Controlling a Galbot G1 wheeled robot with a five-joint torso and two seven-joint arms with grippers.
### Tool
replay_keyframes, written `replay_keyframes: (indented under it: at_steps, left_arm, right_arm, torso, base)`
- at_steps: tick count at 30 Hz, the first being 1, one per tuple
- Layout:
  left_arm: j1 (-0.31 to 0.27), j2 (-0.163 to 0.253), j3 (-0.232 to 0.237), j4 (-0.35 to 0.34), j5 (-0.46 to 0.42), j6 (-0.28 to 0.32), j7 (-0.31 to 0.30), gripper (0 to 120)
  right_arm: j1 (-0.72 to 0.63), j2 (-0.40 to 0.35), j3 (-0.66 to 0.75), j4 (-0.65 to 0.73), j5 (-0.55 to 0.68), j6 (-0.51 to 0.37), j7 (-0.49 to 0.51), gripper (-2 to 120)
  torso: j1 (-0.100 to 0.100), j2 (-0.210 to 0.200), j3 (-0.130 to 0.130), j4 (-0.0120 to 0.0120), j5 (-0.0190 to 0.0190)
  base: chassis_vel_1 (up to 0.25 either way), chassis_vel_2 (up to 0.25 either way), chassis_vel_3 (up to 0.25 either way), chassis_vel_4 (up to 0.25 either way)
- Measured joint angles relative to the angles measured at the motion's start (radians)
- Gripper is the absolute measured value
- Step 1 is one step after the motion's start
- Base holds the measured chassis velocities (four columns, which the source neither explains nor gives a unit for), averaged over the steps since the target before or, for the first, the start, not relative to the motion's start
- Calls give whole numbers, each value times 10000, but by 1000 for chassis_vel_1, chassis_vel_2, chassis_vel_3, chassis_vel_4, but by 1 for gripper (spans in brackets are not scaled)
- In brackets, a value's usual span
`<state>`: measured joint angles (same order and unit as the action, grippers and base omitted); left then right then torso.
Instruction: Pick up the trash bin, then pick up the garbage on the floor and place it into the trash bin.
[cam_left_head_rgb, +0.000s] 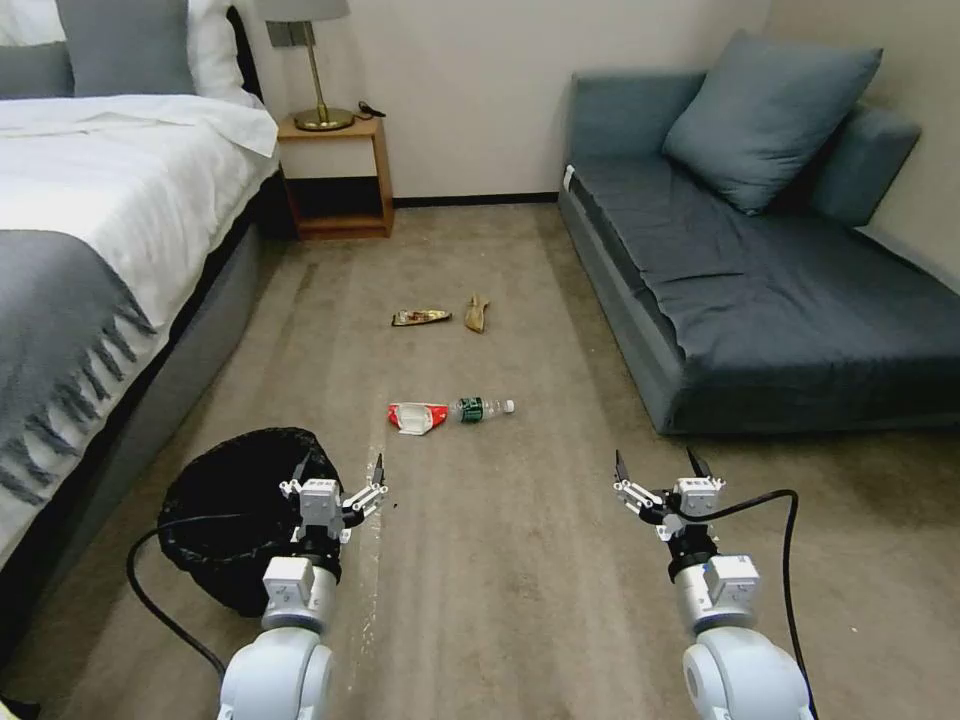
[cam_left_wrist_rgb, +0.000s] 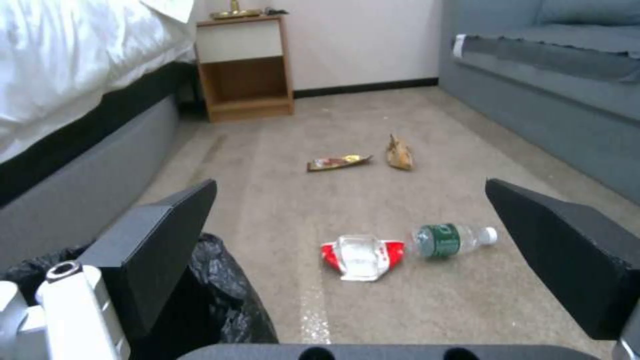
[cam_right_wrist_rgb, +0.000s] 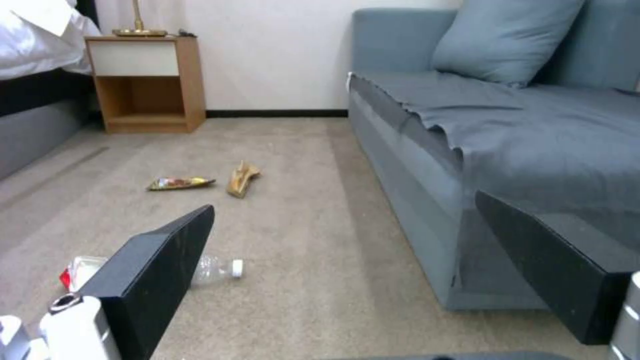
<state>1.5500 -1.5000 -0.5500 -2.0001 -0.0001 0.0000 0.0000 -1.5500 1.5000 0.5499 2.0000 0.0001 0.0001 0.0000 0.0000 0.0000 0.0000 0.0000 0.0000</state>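
Observation:
The trash bin (cam_left_head_rgb: 225, 510), wrapped in a black bag, stands on the carpet at the near left; its bag (cam_left_wrist_rgb: 227, 295) also shows beside the left fingers. My left gripper (cam_left_head_rgb: 340, 475) (cam_left_wrist_rgb: 350, 187) hangs open over the bin's right rim, holding nothing. My right gripper (cam_left_head_rgb: 660, 468) (cam_right_wrist_rgb: 343, 207) is open and empty above bare carpet. The garbage lies ahead: a red-and-white wrapper (cam_left_head_rgb: 417, 416) (cam_left_wrist_rgb: 363, 256) (cam_right_wrist_rgb: 80, 270) touching a clear bottle (cam_left_head_rgb: 482, 408) (cam_left_wrist_rgb: 453, 240) (cam_right_wrist_rgb: 217, 269), and farther off a snack packet (cam_left_head_rgb: 420, 317) (cam_left_wrist_rgb: 338, 162) (cam_right_wrist_rgb: 180, 183) beside a tan peel (cam_left_head_rgb: 477, 313) (cam_left_wrist_rgb: 400, 154) (cam_right_wrist_rgb: 242, 178).
A bed (cam_left_head_rgb: 90, 250) runs along the left and a blue-grey sofa (cam_left_head_rgb: 760, 270) along the right, leaving a carpeted aisle between them. A wooden nightstand (cam_left_head_rgb: 335, 175) with a lamp stands against the far wall.

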Motion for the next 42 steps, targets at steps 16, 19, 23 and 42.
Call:
replay_keyframes:
  at_steps: [16,19,23,42]
  left_arm:
    - [0,0,0,0,0,0,0,100]
    - [0,2,0,0,0,1,0,100]
    - [34,127,-34,-105,-152,67,-171,100]
    - [960,3146,-1446,-3356,-4206,1776,-5330,100]
  right_arm:
    - [0,0,0,0,0,0,0,100]
    - [-9,0,-1,4,0,-3,0,100]
    - [-468,17,-235,517,9,-186,95,100]
    - [-2686,-481,-947,3287,833,-1436,531,100]
  torso:
    - [0,0,0,0,0]
    - [0,0,0,1,0]
    - [0,0,0,0,-4]
    - [0,1,-1,0,1]
  base:
    - [0,0,0,0]
    - [0,0,0,0]
    - [0,0,0,0]
    - [0,0,0,0]
